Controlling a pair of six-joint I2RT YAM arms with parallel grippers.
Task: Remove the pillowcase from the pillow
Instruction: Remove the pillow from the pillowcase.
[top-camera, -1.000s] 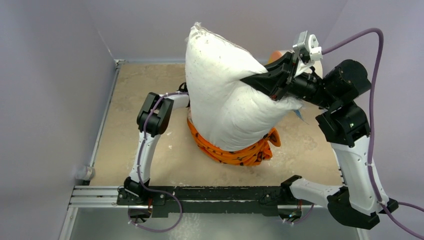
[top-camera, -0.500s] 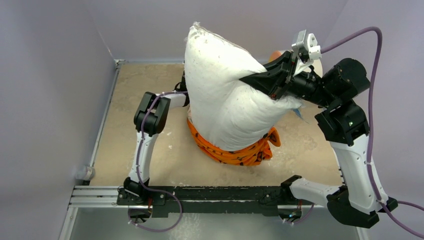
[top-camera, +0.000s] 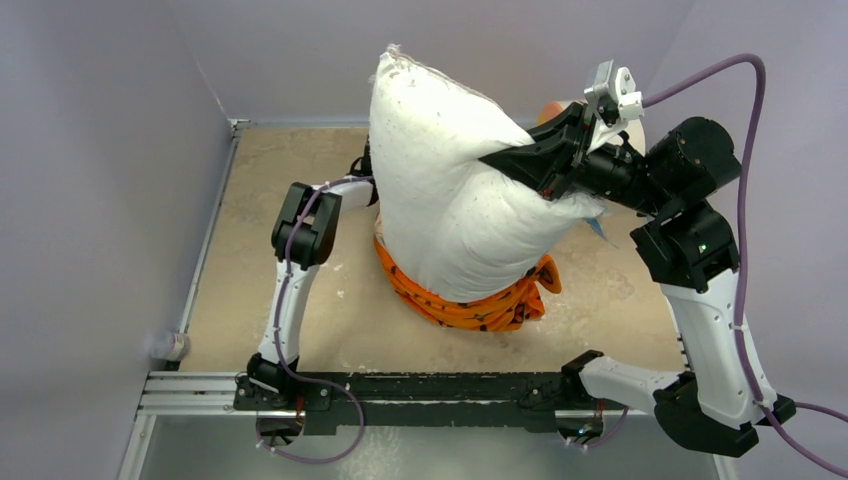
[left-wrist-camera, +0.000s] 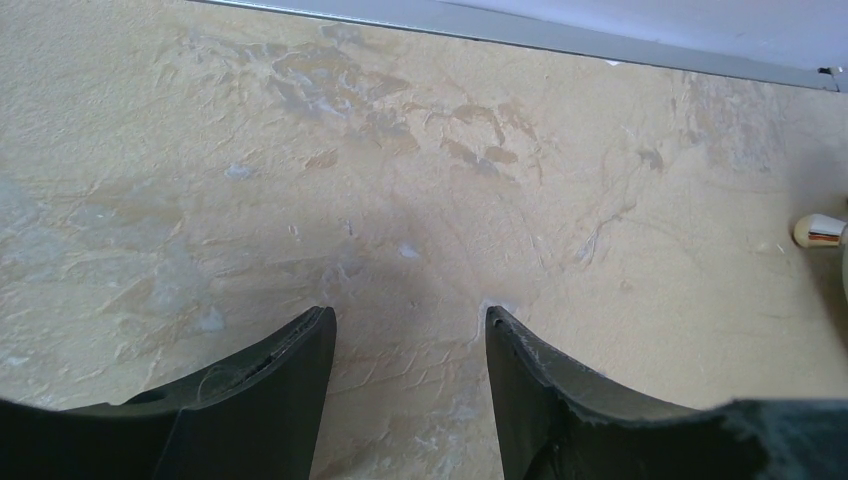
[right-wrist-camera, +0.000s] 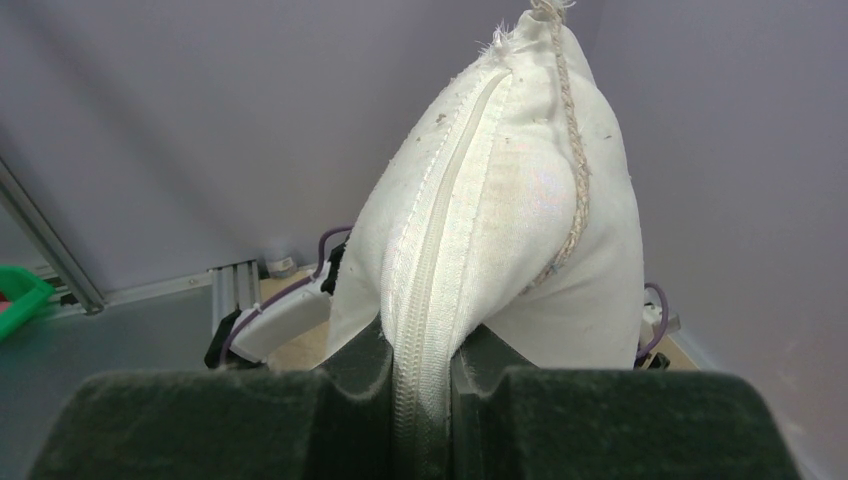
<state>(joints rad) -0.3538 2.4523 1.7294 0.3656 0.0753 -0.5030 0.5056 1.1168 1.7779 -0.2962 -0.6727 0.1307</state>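
Observation:
The white pillow (top-camera: 450, 190) stands on end, lifted at the table's middle. My right gripper (top-camera: 522, 165) is shut on its zipper edge (right-wrist-camera: 432, 300), seen up close in the right wrist view (right-wrist-camera: 420, 385). The orange pillowcase (top-camera: 470, 305) with black motifs is bunched around the pillow's bottom end on the table. My left gripper (left-wrist-camera: 408, 325) is open and empty over bare tabletop; in the top view it is hidden behind the pillow's left side.
A small white cylinder with an orange face (left-wrist-camera: 820, 231) lies at the right edge of the left wrist view. Purple walls close the table at back and sides. A small white container (top-camera: 168, 346) sits at the table's left front edge. The rail (top-camera: 400, 390) bearing the arm bases runs along the near edge.
The left arm has barely moved, its gripper still behind the pillow. The right gripper and pillow have barely moved.

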